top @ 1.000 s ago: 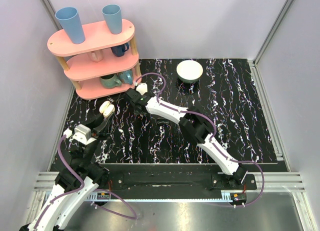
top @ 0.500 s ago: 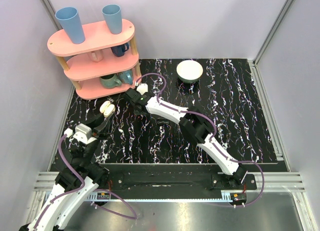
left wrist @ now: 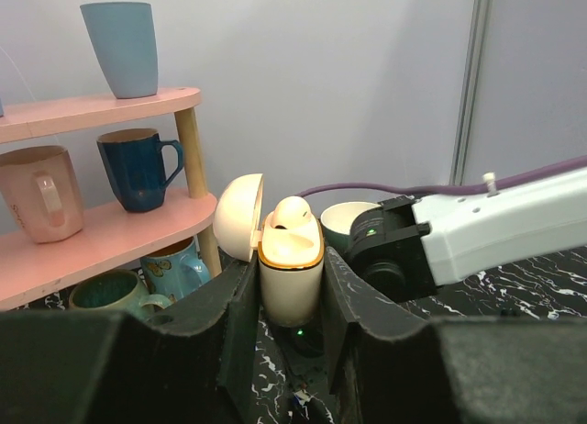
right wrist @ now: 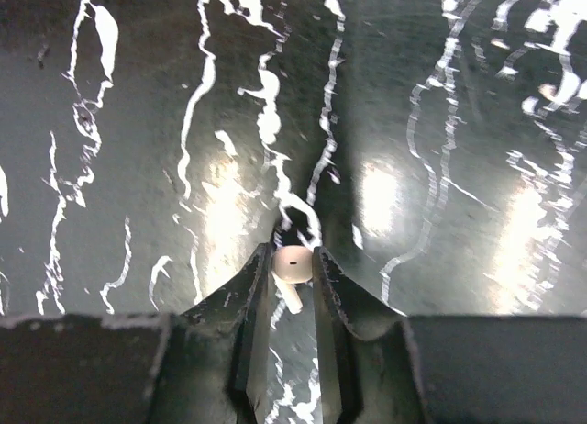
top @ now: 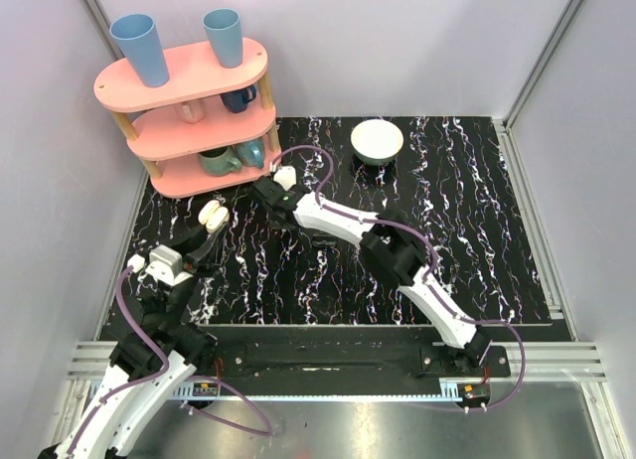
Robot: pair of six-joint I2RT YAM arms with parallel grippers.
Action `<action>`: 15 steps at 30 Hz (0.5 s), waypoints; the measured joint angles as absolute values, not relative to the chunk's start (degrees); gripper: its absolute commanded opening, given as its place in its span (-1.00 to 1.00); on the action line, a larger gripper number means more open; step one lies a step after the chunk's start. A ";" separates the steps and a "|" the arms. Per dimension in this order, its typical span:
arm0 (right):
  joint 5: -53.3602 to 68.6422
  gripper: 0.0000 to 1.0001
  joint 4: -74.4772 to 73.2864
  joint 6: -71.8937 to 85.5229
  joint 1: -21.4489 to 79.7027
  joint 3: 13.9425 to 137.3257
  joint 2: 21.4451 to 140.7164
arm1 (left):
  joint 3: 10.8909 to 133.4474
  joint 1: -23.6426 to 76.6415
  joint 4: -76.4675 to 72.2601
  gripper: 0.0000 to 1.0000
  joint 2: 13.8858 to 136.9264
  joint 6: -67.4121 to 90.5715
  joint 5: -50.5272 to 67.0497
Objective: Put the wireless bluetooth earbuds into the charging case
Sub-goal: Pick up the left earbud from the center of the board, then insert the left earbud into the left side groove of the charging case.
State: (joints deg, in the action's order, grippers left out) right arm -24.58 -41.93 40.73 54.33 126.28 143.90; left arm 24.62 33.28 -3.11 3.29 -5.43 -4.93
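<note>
The left pincer (left wrist: 289, 259) is clenched on the charging case (left wrist: 290, 282), one finger pressed to each flank, holding it upright above the bench (right wrist: 138, 167) just in front of the pink shelf (top: 189, 76), near its lowest tier. The case's lid (left wrist: 237, 217) is swung open toward the shelf side. One earbud (left wrist: 292, 213) already sits in the case, its rounded top poking above the orange-rimmed mouth.

The right pincer (right wrist: 293, 251) is closed on the second earbud (right wrist: 291, 266). The whitish head is pinched between the two fingertips, low over the black, white-veined bench (whether the bud is lifted clear of the surface or touching it cannot be told). This pincer is off the shelf's right end, close to the foot of the shelf and just beside the held case.

On the shelf, two light-blue cups (top: 141, 47) stand on the top tier. A navy mug (left wrist: 138, 167) and a pink mug (left wrist: 37, 204) are on the middle tier, and two teal mugs (left wrist: 105, 291) are on the bottom tier. A white bowl (top: 378, 139) sits on the bench well to the right of the shelf, near the back wall.
</note>
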 measured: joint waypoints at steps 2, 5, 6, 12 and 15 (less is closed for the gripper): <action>-25.04 -0.75 -38.79 39.57 54.33 120.66 140.09 | 24.62 33.28 -3.14 -1.00 3.53 -5.28 -4.95; -26.20 -0.75 -34.00 38.22 54.33 110.85 132.29 | 24.62 33.28 -3.16 -1.00 3.97 -4.71 -4.93; -26.50 -0.76 -32.51 37.87 54.33 108.33 129.71 | 24.62 33.28 -3.14 -1.00 4.03 -4.56 -4.93; -29.98 -0.77 -22.55 37.21 54.35 96.60 113.69 | 24.62 33.28 -3.77 -1.00 5.61 -3.14 -4.89; -31.97 -0.80 -16.97 36.67 54.46 89.19 105.47 | 24.62 33.28 -4.38 -1.00 7.27 -2.20 -4.62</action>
State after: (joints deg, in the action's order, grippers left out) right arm -31.97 -16.97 36.67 54.46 89.19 105.47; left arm 24.62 33.28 -4.38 7.27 -2.20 -4.62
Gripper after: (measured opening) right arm 0.260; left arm 0.329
